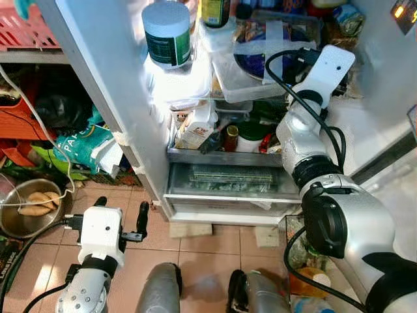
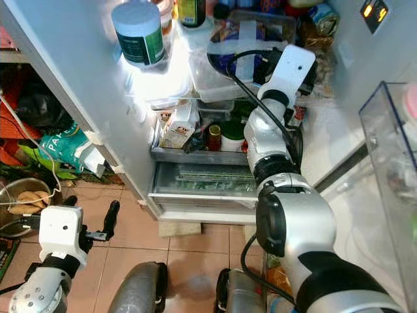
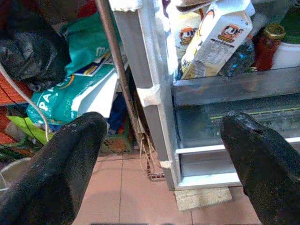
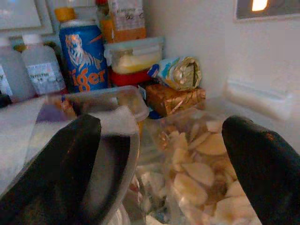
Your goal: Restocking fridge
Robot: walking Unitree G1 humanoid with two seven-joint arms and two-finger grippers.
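The fridge stands open before me, its crisper drawer point(image 1: 228, 179) low down. My right arm point(image 1: 329, 68) reaches into an upper shelf. There the right gripper point(image 4: 164, 129) is open, with a clear bag of pale slices point(image 4: 197, 161) lying between and below its fingers, untouched. A lidded clear container point(image 4: 110, 105) sits by one finger, and a blue Tiger can point(image 4: 84, 56) stands behind. My left gripper point(image 1: 122, 203) hangs low over the tiled floor, open and holding nothing. A carton point(image 3: 215, 37) and a gold-lidded jar point(image 3: 268, 44) stand on the shelf above the drawer.
A white jar with a green label point(image 1: 168, 32) stands on an upper fridge shelf. On the floor at left are a metal bowl of buns point(image 1: 29, 205), green bags point(image 1: 81, 143) and cables. A clear bin point(image 2: 391, 163) is at the right. My legs stand on tiles point(image 1: 208, 244).
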